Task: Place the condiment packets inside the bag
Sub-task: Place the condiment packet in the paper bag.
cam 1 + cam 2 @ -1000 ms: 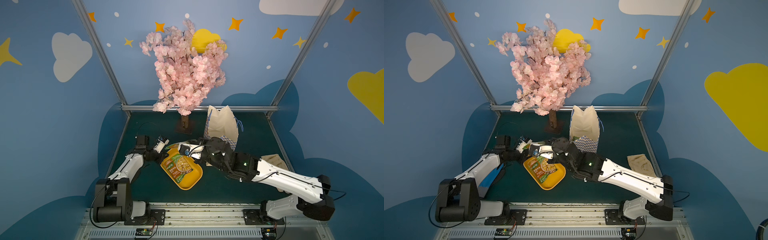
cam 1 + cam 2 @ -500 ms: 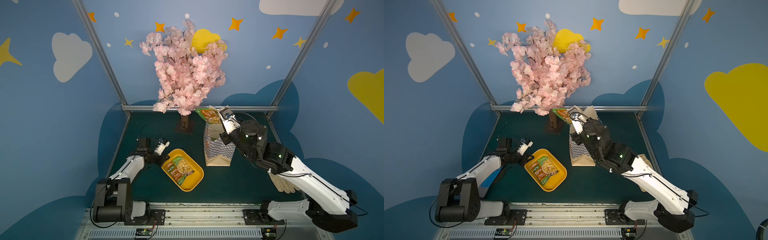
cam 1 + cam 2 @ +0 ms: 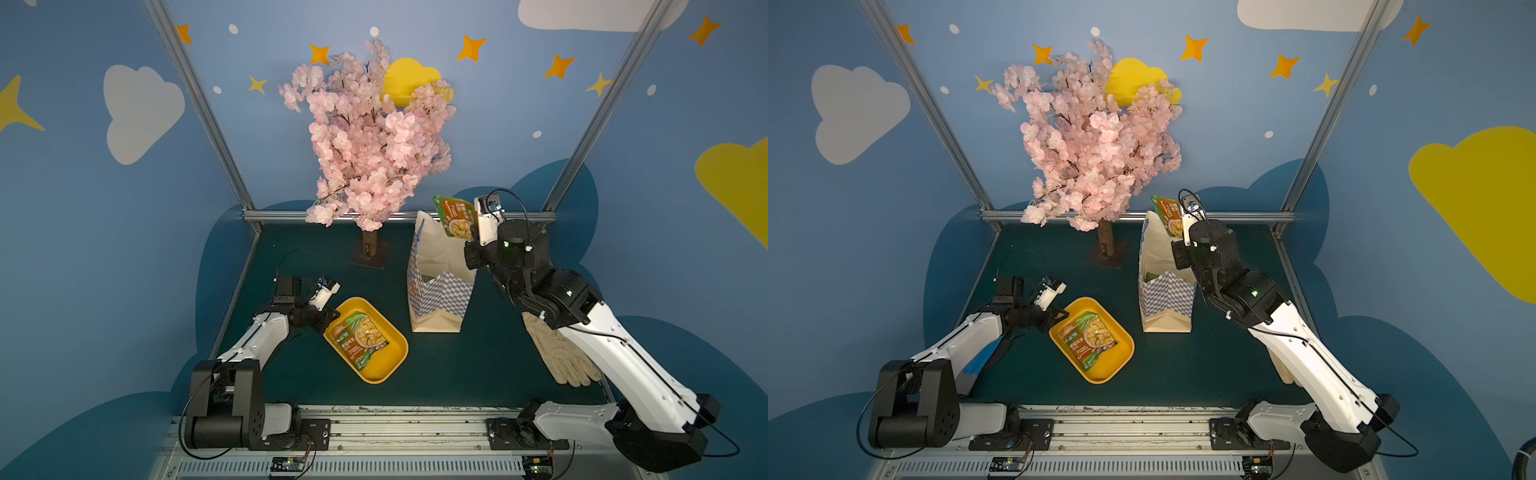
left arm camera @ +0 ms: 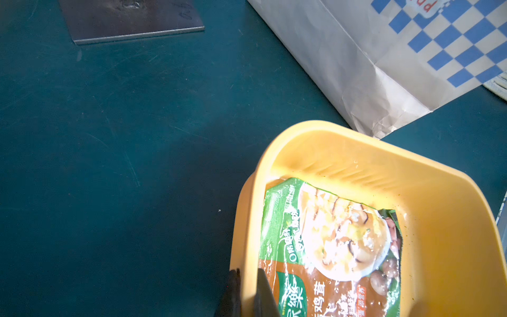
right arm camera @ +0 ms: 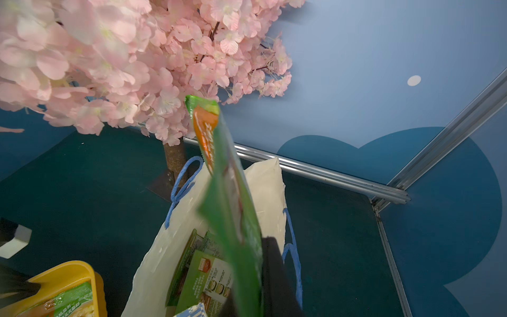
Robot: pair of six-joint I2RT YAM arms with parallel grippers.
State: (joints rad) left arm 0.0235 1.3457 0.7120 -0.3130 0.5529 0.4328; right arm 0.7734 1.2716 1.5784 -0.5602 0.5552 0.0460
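Right gripper [image 3: 472,232], moved up from the tray [image 3: 392,358], is clenching a packet [image 3: 454,216] over the bag [image 3: 440,299] mouth, right of centre; left gripper [image 3: 329,318] is pinching the tray rim, lower centre; other packets [image 5: 204,277] are lying inside the bag, another packet [image 3: 361,338] in the tray.

In the lower right of both top views the right arm [image 3: 623,357] covers part of a cream glove [image 3: 552,357]. In the right wrist view the held packet [image 5: 230,208], blurred, hides part of the packets [image 5: 203,280] in the bag [image 5: 164,247]. In the left wrist view the edge cuts off the left gripper [image 4: 248,295] and the green packet [image 4: 329,247] in the yellow tray [image 4: 356,153].
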